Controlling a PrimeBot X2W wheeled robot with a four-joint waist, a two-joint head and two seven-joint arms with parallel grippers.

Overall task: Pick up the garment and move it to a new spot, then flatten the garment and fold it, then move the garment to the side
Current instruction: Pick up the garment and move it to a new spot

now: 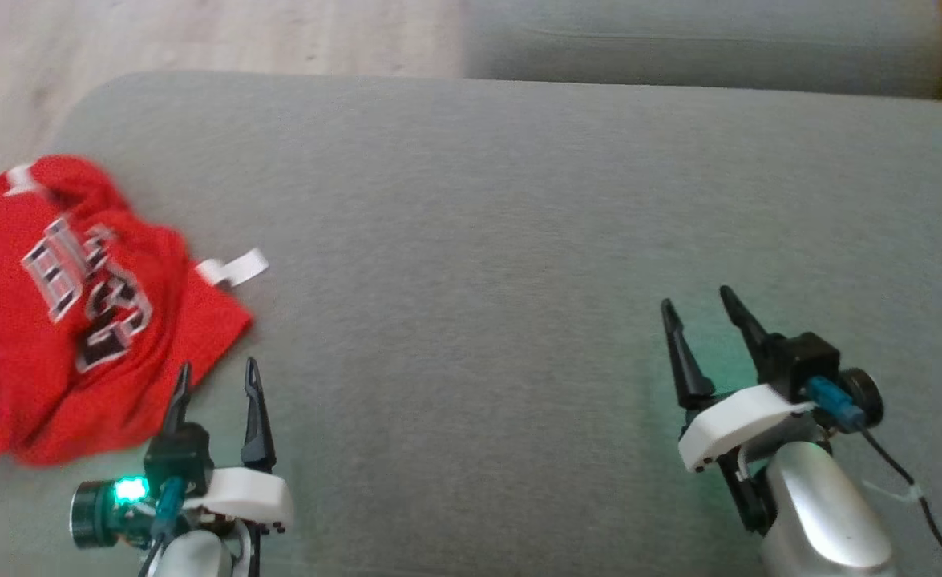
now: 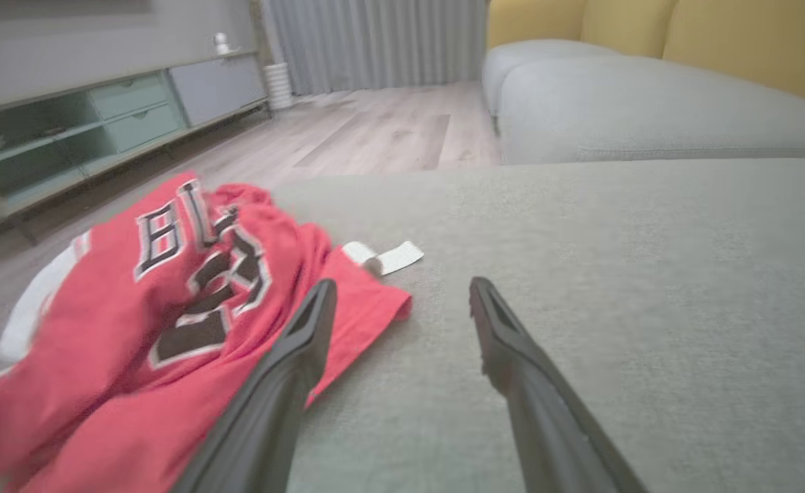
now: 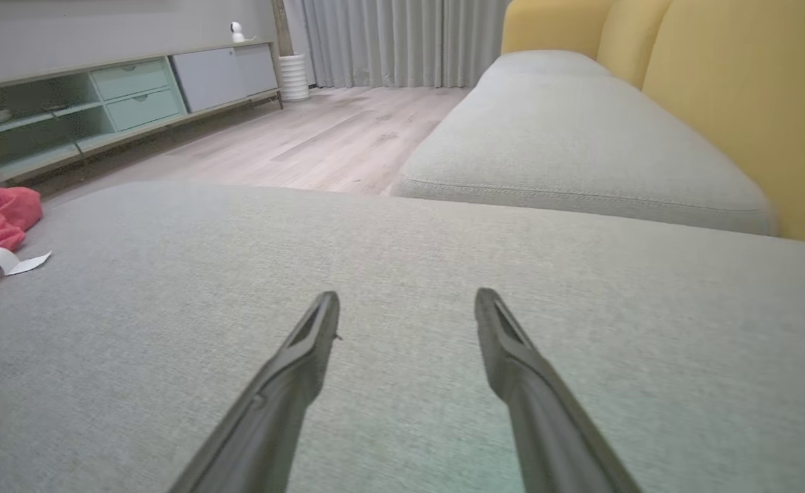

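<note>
The red garment point(image 2: 101, 356) carries block lettering in black with a white outline. In the left wrist view "BL" heads the word, and the letters after it are lost in the folds. Below it sit large black numerals, too creased and blurred to read surely. Any print on the white tag point(image 2: 392, 258) beside the hem is too small to tell.

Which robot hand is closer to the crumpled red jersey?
Left. The left gripper hangs open at a corner of the crumpled red jersey; the right gripper is open far across the grey fabric cushion.
</note>
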